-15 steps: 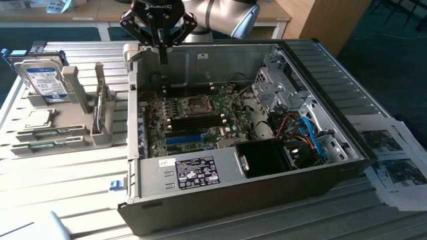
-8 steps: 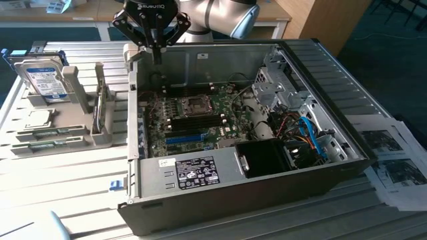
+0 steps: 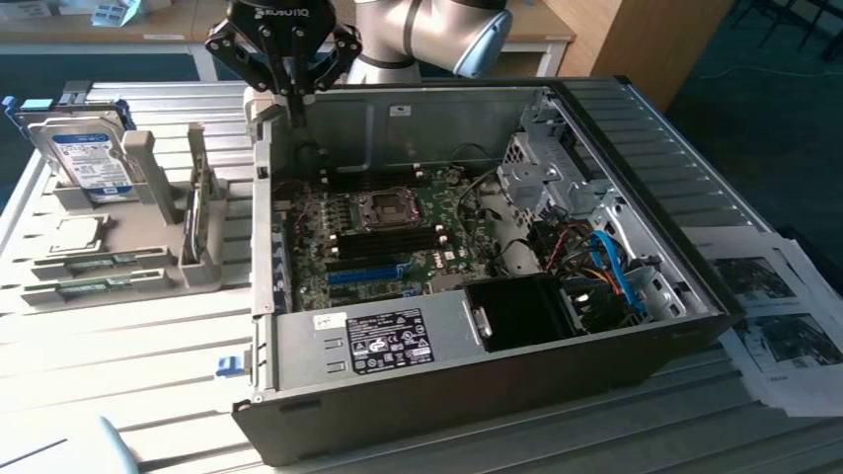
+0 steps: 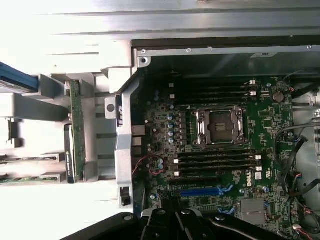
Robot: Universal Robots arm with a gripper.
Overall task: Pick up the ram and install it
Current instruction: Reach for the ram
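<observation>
Exterior view: the arm point(image 3: 428, 35) is hanging over the open computer case point(image 3: 658, 128), at its corner on the exterior view's left. The jaws are pressed together and holding nothing. The ram point(image 3: 195, 229) is standing on edge in the grey holder point(image 3: 158, 183) beside the case.

Wrist view: the jaws are pointing down at the motherboard point(image 4: 265, 115), and the ram point(image 4: 75, 125) is sitting outside the case wall.

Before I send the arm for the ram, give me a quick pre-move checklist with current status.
1. Ram standing on edge in the grey holder: ok.
2. Gripper empty: ok.
3. Gripper open for the pick: not ok, it is shut.
4. Gripper above the ram: not ok, it hangs by a back corner of the case.
5. Memory slots on the motherboard free: ok, they look empty.
6. Slot latches open: cannot tell.
</observation>
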